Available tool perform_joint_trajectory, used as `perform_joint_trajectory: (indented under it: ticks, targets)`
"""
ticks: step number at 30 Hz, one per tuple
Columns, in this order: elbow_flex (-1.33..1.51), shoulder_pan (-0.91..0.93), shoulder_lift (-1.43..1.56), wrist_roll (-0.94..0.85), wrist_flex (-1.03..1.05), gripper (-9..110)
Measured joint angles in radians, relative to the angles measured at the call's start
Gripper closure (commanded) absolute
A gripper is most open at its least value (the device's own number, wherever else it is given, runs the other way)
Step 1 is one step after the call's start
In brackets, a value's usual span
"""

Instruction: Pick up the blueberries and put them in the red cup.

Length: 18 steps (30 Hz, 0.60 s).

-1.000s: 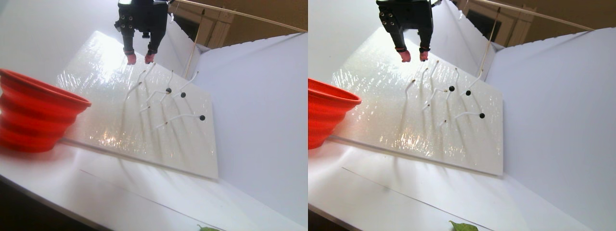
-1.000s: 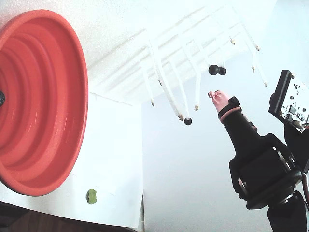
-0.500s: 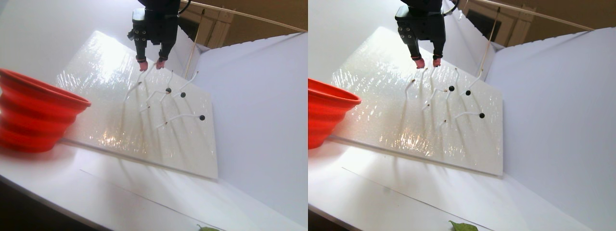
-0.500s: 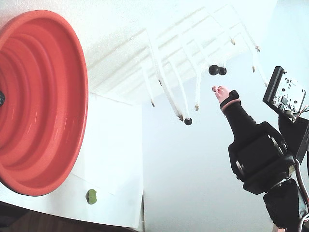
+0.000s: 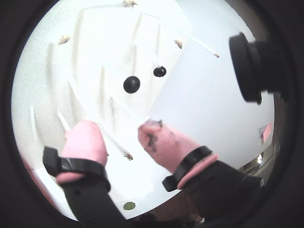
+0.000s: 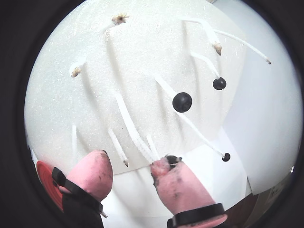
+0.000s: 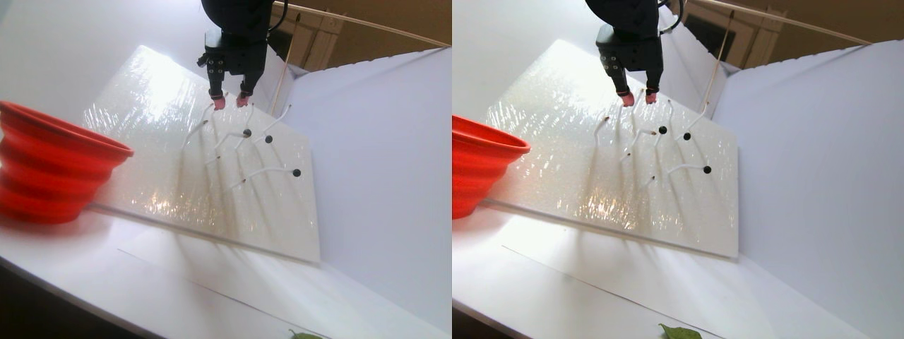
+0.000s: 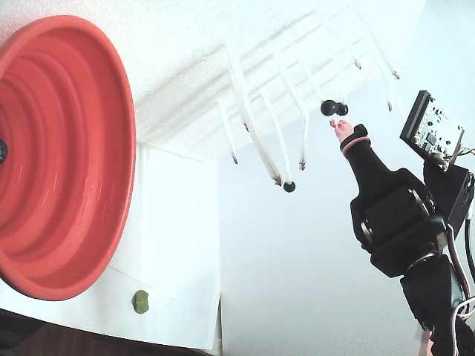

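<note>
I see three berries (image 6: 182, 101) left on the stems, one dark ball in the cup (image 8: 96, 89), my gripper (image 6: 128, 173) open and empty beside them.

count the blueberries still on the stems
3: two close together near the gripper's fingertips, blueberry and blueberry, and a lower blueberry at a stem tip. Others may be hidden.

A black arm ends in a claw (image 6: 130, 173) with smudged pink fingertips (image 6: 92, 173) banded in black.
</note>
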Motion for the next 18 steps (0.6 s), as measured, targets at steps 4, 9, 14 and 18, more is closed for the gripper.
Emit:
perform_joint_trajectory:
  ticks: [4, 9, 14, 18]
  targets:
    - [-0.029, 0.012, -0.037, 0.009, -0.012, 85]
    - [-0.057, 0.026, -0.078, 0.021, -0.028, 85]
    - [-0.097, 0.046, -0.121, 0.034, -0.038, 85]
    - [-0.124, 0.048, -0.147, 0.034, -0.038, 85]
